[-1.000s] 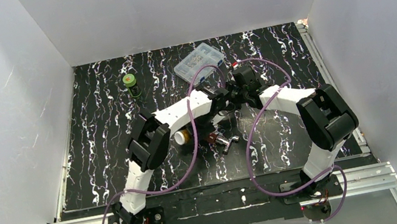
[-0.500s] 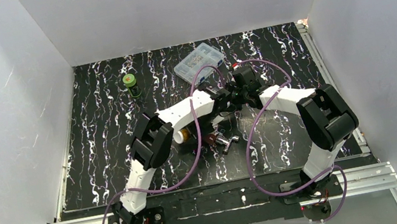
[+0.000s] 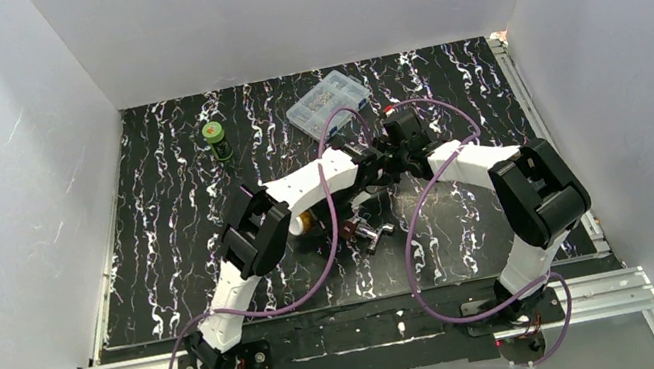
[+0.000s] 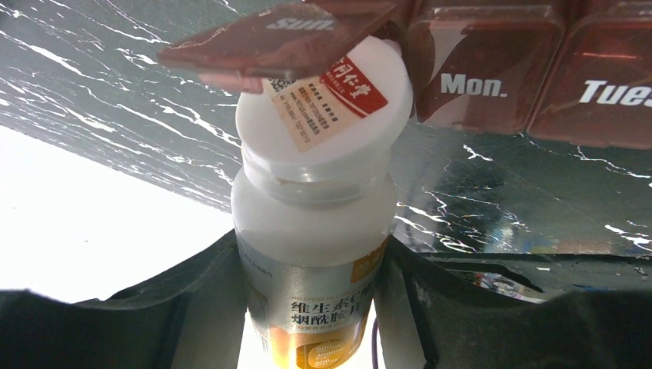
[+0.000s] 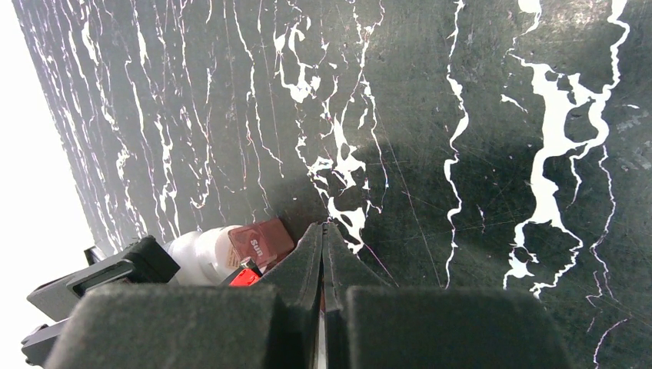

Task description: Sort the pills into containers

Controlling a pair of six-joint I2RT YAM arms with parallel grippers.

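Nearest the arm bases, a shiny metal piece (image 3: 369,236) lies on the black marbled table (image 3: 167,223). Just to its left, an orange bottle (image 3: 308,220) is mostly hidden under the left arm.

Farther in, at the middle of the table, the two grippers meet. The left gripper (image 4: 311,265) is clamped on a white bottle (image 4: 311,207), with one finger on each side of its body. The bottle's capped end points away from the wrist. Its white cap (image 4: 323,108), which carries a red and white sticker, sits right under the raised "Sun" lid (image 4: 284,34) of the dark red pill case (image 4: 492,69). I cannot tell whether cap and lid touch. The case lies flat on the table just beyond the bottle, and its "Mon." and "Tue" lids to the right are down.

The right gripper (image 5: 323,254) has its fingers pressed together with nothing between them. Its tips are just to the right of the open lid (image 5: 260,240).

Farther back on the left stands a green-capped jar (image 3: 216,141). A clear compartment box (image 3: 326,98) lies near the far edge.
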